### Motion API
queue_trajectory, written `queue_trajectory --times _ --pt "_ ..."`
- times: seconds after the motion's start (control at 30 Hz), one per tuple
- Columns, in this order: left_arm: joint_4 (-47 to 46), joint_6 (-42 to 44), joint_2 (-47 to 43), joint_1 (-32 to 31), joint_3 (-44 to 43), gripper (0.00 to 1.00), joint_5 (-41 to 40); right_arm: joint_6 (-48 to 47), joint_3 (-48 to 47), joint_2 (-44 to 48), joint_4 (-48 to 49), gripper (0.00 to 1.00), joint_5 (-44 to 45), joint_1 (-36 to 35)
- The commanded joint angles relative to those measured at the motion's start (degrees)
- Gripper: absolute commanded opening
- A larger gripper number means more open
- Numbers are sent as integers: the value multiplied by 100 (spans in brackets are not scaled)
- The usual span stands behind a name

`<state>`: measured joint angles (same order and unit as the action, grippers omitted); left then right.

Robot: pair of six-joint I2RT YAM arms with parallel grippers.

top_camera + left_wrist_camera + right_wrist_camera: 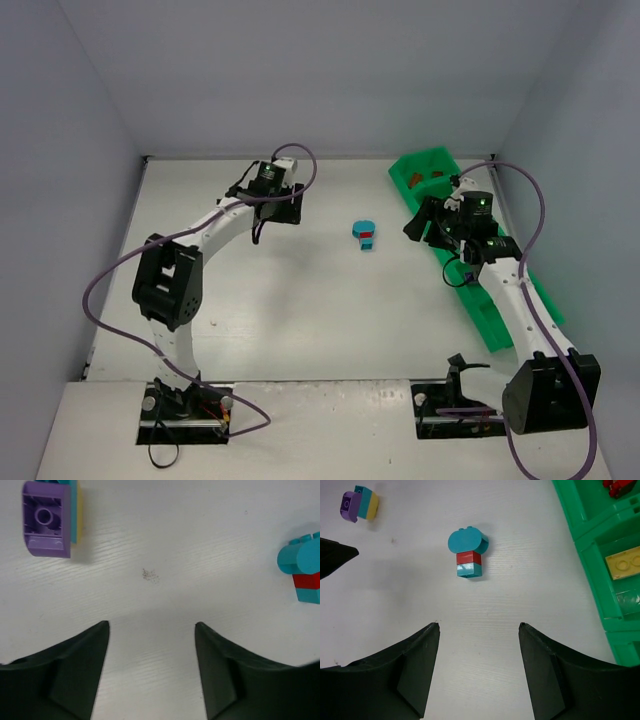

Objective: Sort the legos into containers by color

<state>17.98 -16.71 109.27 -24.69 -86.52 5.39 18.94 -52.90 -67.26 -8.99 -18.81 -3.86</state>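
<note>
The teal-and-red stack [467, 555] stands on the table [395, 580] between the arms, well apart from the green tray [590, 555]. A purple, teal and yellow stack [47, 520] lies just ahead of the left gripper [151, 630]. One yellow brick [626, 564] sits in a compartment, so sorting looks partly done. Next, you probably need to grip a stack and pull its bricks apart. Both sets of jaws are spread and hold nothing. The right gripper [479, 627] hovers near the tray, facing the teal stack. The left arm [215, 225] reaches far forward, wrist down.
</note>
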Motion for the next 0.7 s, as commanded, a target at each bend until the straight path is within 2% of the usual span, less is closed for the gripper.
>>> queue_trajectory --times 0.0,0.07,0.1,0.3,0.5,0.67 --pt "-234 -271 -521 96 -365 67 -519 -119 -115 126 372 61 -237 -62" --pt "-163 -272 -460 122 -645 77 -801 -136 -97 135 372 61 -237 -62" --pt "-180 -193 -346 139 -742 78 -837 -136 -89 143 381 61 -246 -80" --pt "223 457 461 534 -1760 78 -662 -259 -71 257 372 62 -413 -89" --pt "698 677 1217 799 -2587 78 -391 -277 -9 328 372 64 -483 -89" --pt "707 687 1596 825 -2844 78 -109 -312 17 293 372 64 -483 -98"
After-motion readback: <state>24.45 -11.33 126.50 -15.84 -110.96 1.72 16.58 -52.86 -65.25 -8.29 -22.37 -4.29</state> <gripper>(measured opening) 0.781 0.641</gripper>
